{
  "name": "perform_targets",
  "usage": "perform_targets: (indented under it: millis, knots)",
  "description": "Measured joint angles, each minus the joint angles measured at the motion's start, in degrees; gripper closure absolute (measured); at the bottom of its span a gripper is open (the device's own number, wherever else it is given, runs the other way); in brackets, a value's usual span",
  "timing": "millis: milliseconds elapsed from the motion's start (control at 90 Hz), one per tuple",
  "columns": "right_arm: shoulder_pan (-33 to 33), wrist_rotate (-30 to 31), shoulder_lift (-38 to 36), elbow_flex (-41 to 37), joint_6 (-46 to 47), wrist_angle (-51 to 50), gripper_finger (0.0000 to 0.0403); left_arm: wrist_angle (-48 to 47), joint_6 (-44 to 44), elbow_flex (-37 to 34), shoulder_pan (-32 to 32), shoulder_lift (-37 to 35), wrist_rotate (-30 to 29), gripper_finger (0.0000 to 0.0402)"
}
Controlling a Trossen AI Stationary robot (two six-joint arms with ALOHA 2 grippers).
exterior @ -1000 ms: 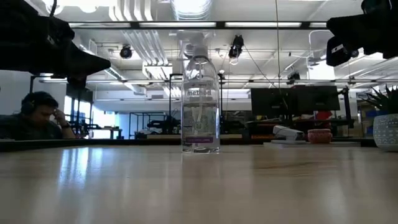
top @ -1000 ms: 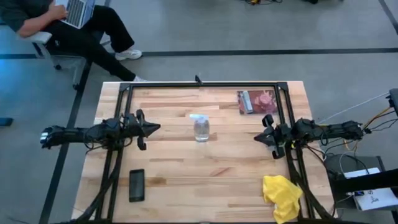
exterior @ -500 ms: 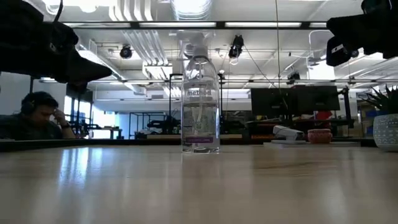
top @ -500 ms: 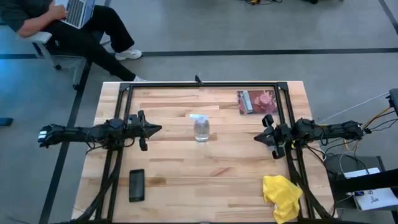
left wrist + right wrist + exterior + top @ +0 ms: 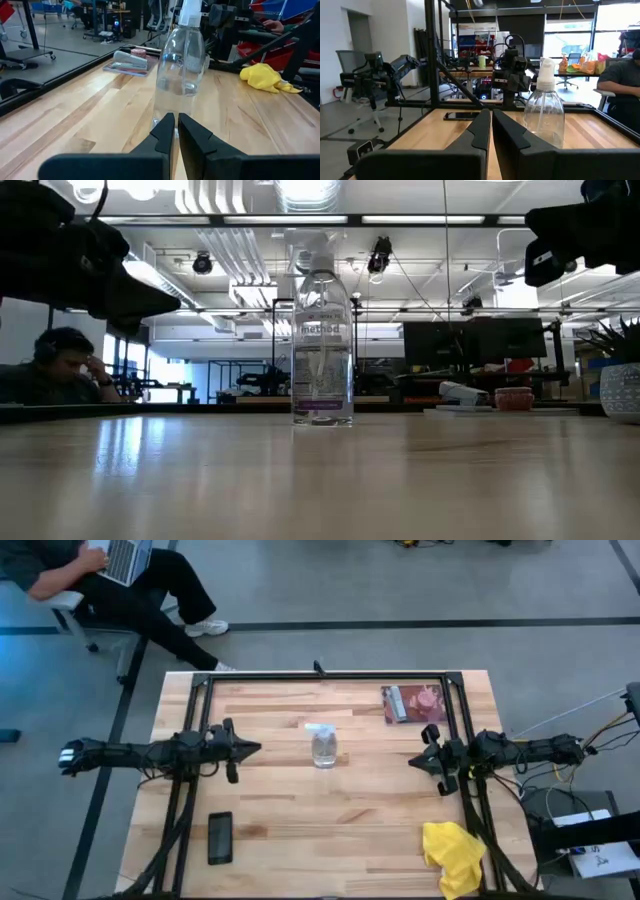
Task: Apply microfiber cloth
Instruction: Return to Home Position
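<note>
Moved: left gripper [image 5: 258,748] edges slightly rightward, right gripper [image 5: 413,762] unchanged | Fingers: both pairs narrowed nearly together, empty, apparently ready to start | Task item: microfiber cloth [image 5: 453,850] crumpled at near right table [image 5: 300,810] corner, seemingly not yet picked up or used | Spray bottle [image 5: 324,746]: upright, centre, between grippers

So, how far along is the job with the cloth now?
Looks barely begun. The bright yellow microfiber cloth lies unused by the table's right corner, the black phone by the left one, the clear plastic spray bottle upright mid-table. Left gripper and right gripper hold nothing, both shut. Remaining: probably the whole job, picking up the cloth and applying it.
</note>
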Motion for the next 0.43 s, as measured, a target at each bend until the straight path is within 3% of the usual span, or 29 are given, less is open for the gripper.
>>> perform_targets:
  millis: [433]
  knots:
    - [0.0, 0.0, 0.0, 0.0, 0.0, 0.0, 0.0400, 0.0, 0.0, 0.0, 0.0, 1.2, 0.0, 0.0395]
